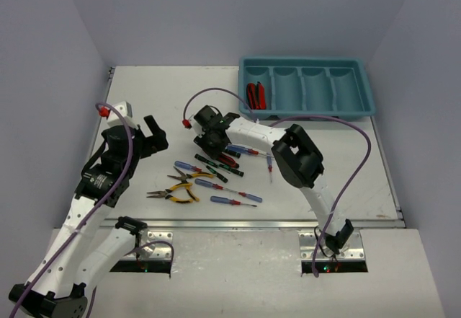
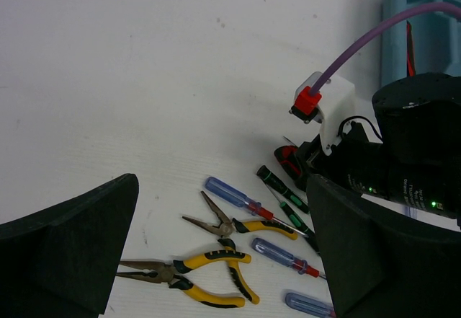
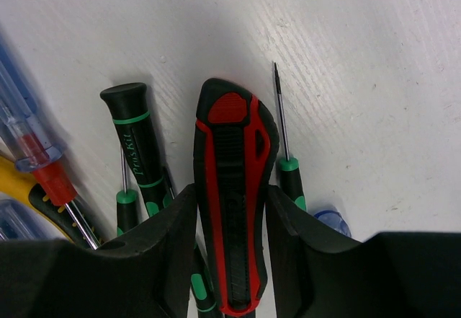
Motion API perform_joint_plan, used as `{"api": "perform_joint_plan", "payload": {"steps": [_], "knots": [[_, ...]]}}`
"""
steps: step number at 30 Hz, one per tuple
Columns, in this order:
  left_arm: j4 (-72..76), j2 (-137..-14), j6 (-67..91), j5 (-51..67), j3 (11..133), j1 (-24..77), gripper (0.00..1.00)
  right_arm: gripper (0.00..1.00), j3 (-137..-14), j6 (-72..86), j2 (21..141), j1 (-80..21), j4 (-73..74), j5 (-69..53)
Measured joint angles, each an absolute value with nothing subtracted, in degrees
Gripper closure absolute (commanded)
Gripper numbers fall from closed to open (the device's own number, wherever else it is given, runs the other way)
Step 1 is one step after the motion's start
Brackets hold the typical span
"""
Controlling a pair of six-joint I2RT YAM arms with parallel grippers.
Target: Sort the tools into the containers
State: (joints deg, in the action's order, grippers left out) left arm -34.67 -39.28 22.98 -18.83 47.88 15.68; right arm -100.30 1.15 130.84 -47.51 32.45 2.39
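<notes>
My right fingers (image 3: 169, 249) press on both sides of a knife (image 3: 229, 138) — my right gripper (image 3: 230, 202) is clamped on it. The knife is red and black. It lies flat on the white table (image 3: 360, 51), with its round end pointing away from my wrist.

Green screwdrivers (image 3: 137, 141) lie close on each side of the knife. They are black with green rings. The one on the left shows its fat handle, and the one on the right shows its thin tip. Further left I see the end of one of the blue screwdrivers (image 3: 32, 134). It is see-through blue with a red neck, and there is a bit of yellow handle just below it.

From above, my right gripper is low in the middle of the table, on the far side of the pile of tools. Nearer to my bases lie two pliers (image 1: 173, 195) with yellow handles, and the blue screwdrivers are spread around them.

The tray (image 1: 310, 110) is teal and sits at the far right corner of the table, well apart from the knife I hold. It has four long parts side by side. The part on the left has other knives (image 1: 256, 96) in it, red and black too.

My left fingers (image 2: 72, 249) are spread wide apart — my left gripper (image 1: 156, 135) is loose and grips nothing. It hangs over the table, left of the pile, and looks down on the pliers and screwdrivers.
</notes>
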Motion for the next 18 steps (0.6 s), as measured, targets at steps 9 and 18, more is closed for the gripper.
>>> {"api": "perform_joint_plan", "payload": {"steps": [9,18], "knots": [[-34.61,-38.66,22.96,-18.55,47.88,15.68,0.0,0.7,-103.0,1.06,132.57,-47.87,33.26,2.77],[-34.58,-38.59,22.96,-18.35,47.88,15.68,0.0,0.95,-103.74,1.43,132.74,-48.28,33.92,3.93]]}}
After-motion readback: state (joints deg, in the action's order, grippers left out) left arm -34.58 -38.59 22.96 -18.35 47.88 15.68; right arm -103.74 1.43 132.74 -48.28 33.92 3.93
